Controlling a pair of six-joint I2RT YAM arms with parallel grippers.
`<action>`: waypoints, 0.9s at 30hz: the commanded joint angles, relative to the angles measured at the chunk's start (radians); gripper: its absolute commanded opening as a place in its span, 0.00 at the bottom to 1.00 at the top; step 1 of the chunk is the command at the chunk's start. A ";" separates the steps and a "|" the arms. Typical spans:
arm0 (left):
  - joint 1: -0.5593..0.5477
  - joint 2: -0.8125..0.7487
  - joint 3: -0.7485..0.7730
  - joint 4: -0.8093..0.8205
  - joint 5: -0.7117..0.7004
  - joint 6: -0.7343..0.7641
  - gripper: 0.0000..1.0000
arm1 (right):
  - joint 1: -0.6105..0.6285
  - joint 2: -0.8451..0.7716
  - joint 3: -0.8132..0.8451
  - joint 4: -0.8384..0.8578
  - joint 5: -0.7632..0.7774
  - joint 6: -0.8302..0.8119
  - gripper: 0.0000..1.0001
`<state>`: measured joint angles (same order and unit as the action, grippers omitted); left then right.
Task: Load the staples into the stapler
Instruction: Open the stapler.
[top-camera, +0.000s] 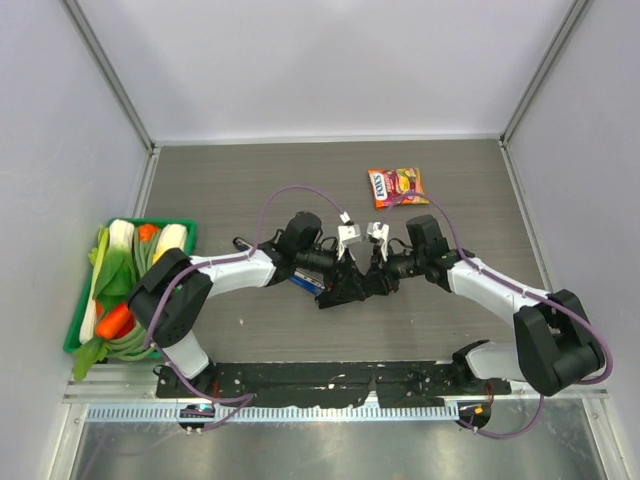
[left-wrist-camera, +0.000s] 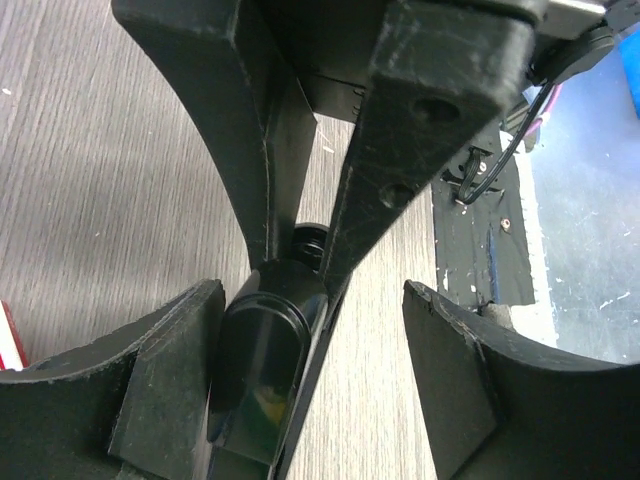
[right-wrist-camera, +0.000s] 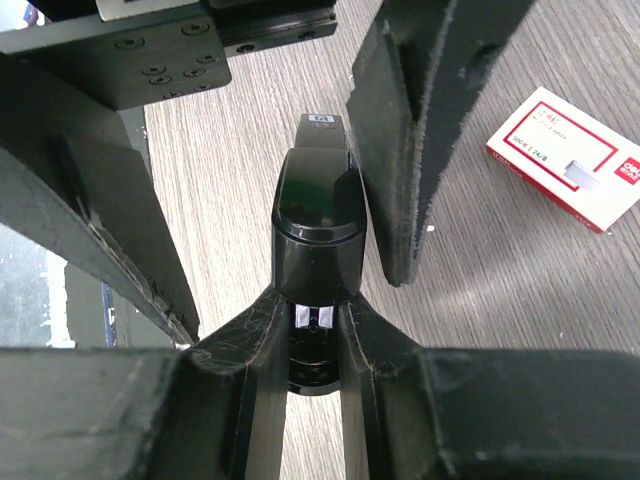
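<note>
The black stapler (right-wrist-camera: 318, 200) is held above the wooden table, its glossy top arm facing up. My right gripper (right-wrist-camera: 313, 300) is shut on its rear end. My left gripper (left-wrist-camera: 312, 295) is open and straddles the stapler's other end (left-wrist-camera: 258, 365), which rests against its left finger (left-wrist-camera: 160, 380). In the top view the two grippers meet at the table's middle, left (top-camera: 338, 285) and right (top-camera: 375, 280), and hide the stapler. The white-and-red staple box (right-wrist-camera: 565, 165) lies closed beside the stapler. No loose staple strips are in view.
An orange snack bag (top-camera: 397, 186) lies behind the grippers. A green tray (top-camera: 188, 226) of vegetables stands at the left edge. A black base plate (top-camera: 330, 375) runs along the near edge. Grey walls enclose the table.
</note>
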<state>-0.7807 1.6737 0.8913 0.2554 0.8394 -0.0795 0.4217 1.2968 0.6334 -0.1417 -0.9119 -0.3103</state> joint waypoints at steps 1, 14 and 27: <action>0.015 0.009 0.005 0.047 0.044 -0.005 0.74 | -0.035 -0.004 0.005 0.053 -0.100 -0.012 0.01; 0.044 0.020 0.012 0.054 0.108 0.009 0.56 | -0.061 0.064 0.026 -0.019 -0.226 -0.104 0.01; 0.011 0.050 0.066 -0.100 0.159 0.116 0.54 | -0.067 0.075 0.037 -0.021 -0.239 -0.099 0.01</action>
<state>-0.7589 1.7058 0.9134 0.1997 0.9527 -0.0166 0.3622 1.3708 0.6266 -0.1905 -1.0786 -0.3969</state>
